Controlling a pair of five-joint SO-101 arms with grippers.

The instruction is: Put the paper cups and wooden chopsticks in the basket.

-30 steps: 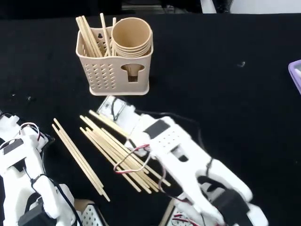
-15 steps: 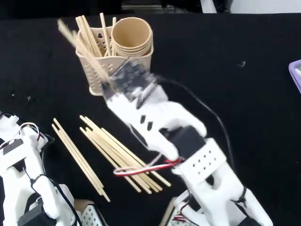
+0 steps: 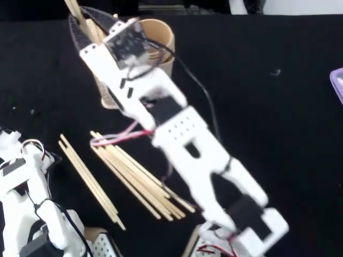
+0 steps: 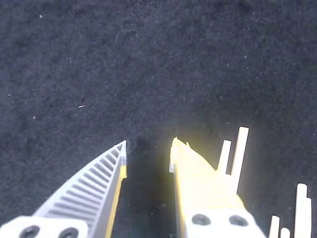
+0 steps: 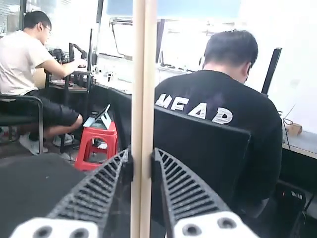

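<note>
A black cloth covers the table. A purple thing pokes in at the right edge, and I cannot tell what it is. A tiny speck lies on the cloth. In the room behind, a red stool stands on the floor near a black chair back. A flat grey thing sits on the stool.

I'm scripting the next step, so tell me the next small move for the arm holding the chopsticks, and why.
Probably lower the right gripper so the chopstick drops its lower end into the basket beside the paper cups, then open. The jaws are clamped on the two sticks, and the arm is stretched above the basket.
</note>
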